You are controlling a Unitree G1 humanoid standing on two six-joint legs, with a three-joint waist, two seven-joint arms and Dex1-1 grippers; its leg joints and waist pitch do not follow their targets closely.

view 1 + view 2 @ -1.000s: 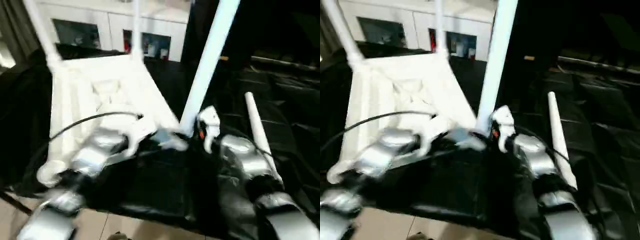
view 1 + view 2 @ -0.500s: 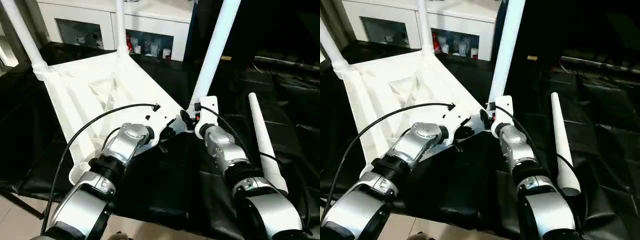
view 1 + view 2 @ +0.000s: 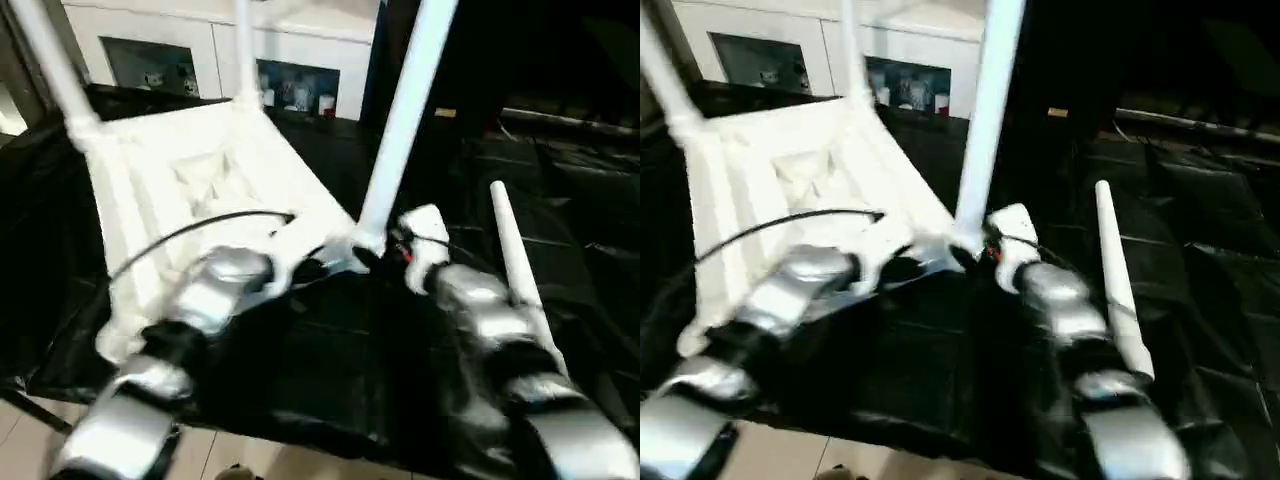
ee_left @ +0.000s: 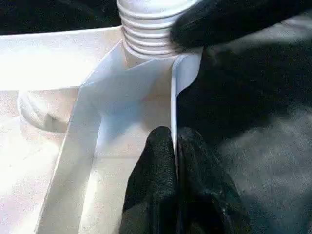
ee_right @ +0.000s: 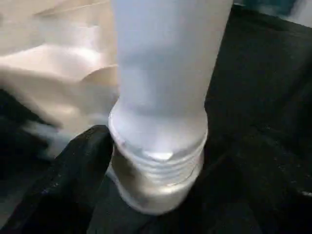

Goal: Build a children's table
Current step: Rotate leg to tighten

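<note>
Table top [image 3: 190,170] lies upside down on the black cloth [image 3: 340,370], ribs up. I count 3 legs standing in its corner sockets & 1 spare leg [image 3: 515,265] lying loose on the cloth to my right, so 4 legs in all. Near leg [image 3: 405,115] is threaded at its base, part-screwed in. Left gripper [image 4: 175,151] is pinched tight on the thin corner wall. Right gripper [image 5: 161,161] straddles the threaded base, fingers [image 5: 73,180] wide, gripping nothing. I'd judge the plastic light, stiff, slick; best hold low by the threads.
</note>
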